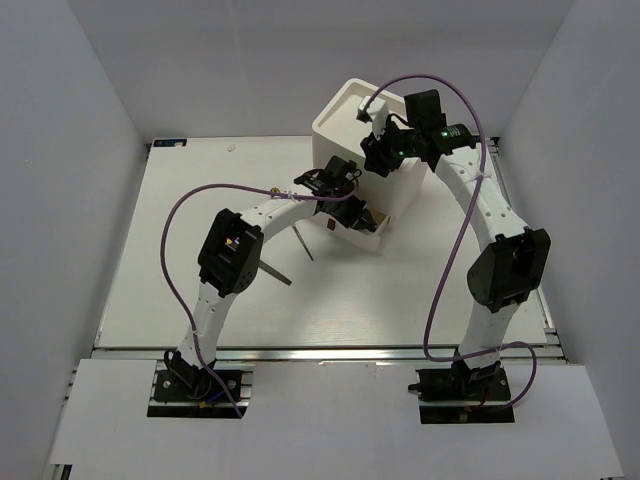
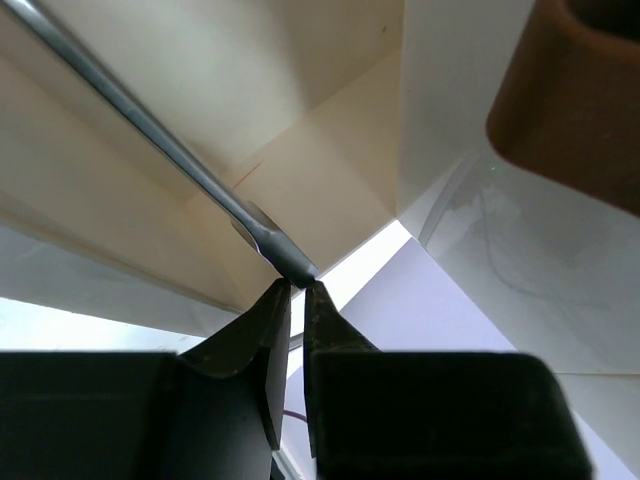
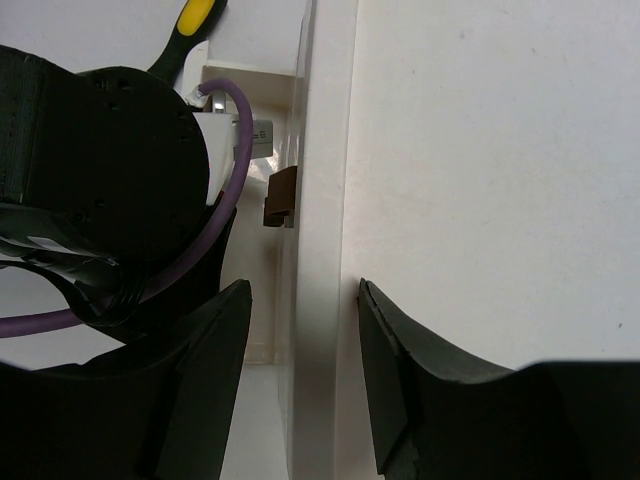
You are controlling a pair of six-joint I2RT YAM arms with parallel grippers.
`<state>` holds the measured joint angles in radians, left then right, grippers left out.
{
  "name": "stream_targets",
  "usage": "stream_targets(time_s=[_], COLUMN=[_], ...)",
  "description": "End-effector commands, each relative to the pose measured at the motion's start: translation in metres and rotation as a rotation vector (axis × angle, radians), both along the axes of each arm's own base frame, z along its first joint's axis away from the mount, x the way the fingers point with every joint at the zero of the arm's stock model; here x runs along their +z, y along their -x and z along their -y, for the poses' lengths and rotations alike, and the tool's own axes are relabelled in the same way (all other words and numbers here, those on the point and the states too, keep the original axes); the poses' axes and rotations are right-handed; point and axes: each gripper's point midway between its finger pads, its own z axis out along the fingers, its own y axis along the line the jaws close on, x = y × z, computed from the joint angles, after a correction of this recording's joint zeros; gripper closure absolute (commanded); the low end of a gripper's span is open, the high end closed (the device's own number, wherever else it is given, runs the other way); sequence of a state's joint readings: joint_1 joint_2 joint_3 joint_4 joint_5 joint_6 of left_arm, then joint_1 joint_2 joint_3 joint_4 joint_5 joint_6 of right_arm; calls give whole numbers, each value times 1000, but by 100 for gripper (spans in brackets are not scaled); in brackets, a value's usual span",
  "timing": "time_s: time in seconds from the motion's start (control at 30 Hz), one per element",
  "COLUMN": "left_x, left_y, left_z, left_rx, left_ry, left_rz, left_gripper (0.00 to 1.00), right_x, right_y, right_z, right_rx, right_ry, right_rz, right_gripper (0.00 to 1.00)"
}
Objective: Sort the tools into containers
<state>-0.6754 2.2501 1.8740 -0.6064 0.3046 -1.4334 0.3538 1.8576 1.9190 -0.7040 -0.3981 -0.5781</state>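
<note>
The left gripper reaches into the pulled-out drawer at the foot of the white box, its jaws pinched almost together on the flattened tip of a steel shaft that slants up and away over the drawer's cream floor. A red-brown tab shows just beside it. The right gripper sits at the box's top corner with its jaws half apart, straddling a white edge; I cannot tell whether they touch it. A yellow-and-black handle peeks out beyond the left arm. Two thin tools lie loose on the table, near the drawer.
</note>
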Motion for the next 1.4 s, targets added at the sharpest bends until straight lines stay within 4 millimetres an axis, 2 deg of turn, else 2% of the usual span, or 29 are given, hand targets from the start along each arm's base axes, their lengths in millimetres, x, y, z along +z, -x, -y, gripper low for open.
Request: stream_targets(time_s=[0.0, 0.13, 0.33, 0.43, 0.87, 1.03, 1.17, 1.37], left_x=[-20, -27, -31, -34, -61, -59, -51, -50], left_y=[9, 10, 1, -4, -2, -7, -16, -19], left_z=[-8, -11, -19, -26, -54, -57, -57, -55], left_rx=[-5, -1, 34, 52, 69, 81, 97, 92], left_ry=[-71, -95, -143, -184, -295, -297, -293, -279], left_rz=[-46, -54, -22, -3, -40, -21, 12, 7], left_gripper=[83, 83, 86, 86, 81, 76, 64, 54], right_x=[-46, -47, -48, -47, -48, -48, -48, -48], right_y=[27, 28, 29, 29, 31, 31, 32, 33], right_z=[9, 9, 10, 10, 10, 10, 9, 9], right_rx=[-25, -24, -24, -24, -21, -21, -18, -14], right_ry=[50, 48, 50, 51, 49, 49, 47, 45], right_rz=[-206, -209, -209, -208, -210, -210, -215, -217], right_gripper=[48, 48, 48, 48, 48, 47, 48, 48])
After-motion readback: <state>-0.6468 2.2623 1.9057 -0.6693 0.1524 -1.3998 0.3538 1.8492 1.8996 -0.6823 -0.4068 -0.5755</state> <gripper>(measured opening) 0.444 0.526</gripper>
